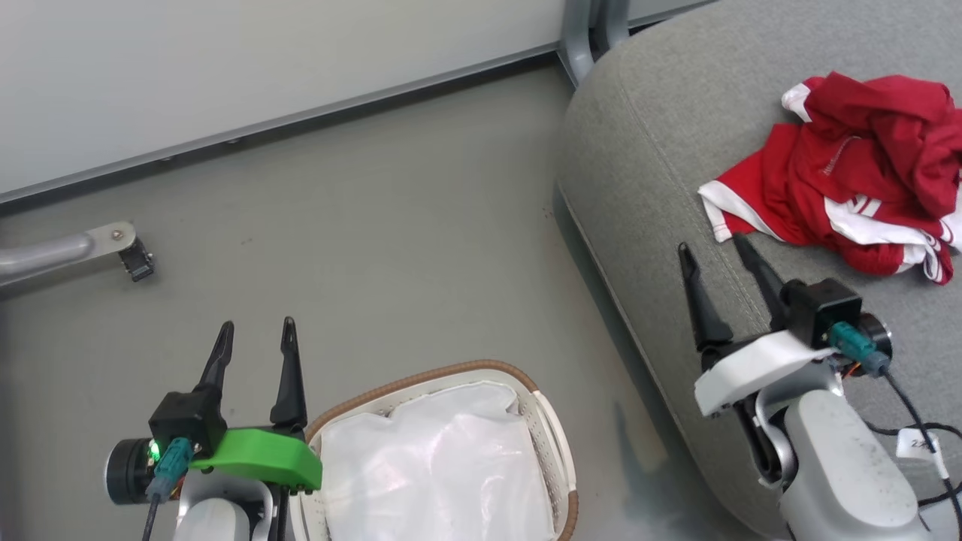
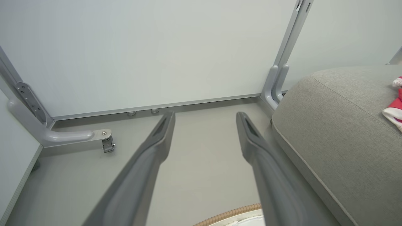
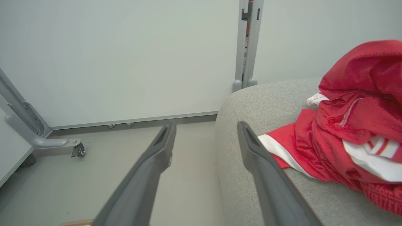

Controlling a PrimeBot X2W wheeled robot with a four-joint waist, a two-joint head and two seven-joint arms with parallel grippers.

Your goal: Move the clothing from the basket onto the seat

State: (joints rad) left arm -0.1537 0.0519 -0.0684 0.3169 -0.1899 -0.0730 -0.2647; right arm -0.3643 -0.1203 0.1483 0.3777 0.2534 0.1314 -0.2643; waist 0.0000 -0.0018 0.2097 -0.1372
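The red clothing [image 1: 853, 173] with white trim lies crumpled in a heap on the grey seat [image 1: 661, 135] at the right; it also appears as red clothing [image 3: 355, 131] on the seat [image 3: 251, 100], and a scrap of clothing [image 2: 395, 110] shows on the seat [image 2: 339, 119]. The basket [image 1: 556, 443] stands on the floor at the bottom centre, showing its white liner [image 1: 436, 466] and no red fabric. My left gripper [image 1: 255, 334] is open just left of the basket. My right gripper [image 1: 714, 249] is open over the seat's front edge, just left of the clothing, holding nothing.
A pale wall panel [image 1: 225, 68] with a grey base rail runs along the back. A grey metal foot with a caster [image 1: 128, 255] juts out at the left. A grey upright post [image 1: 586, 30] stands behind the seat. Grey floor [image 1: 391, 263] lies between basket and wall.
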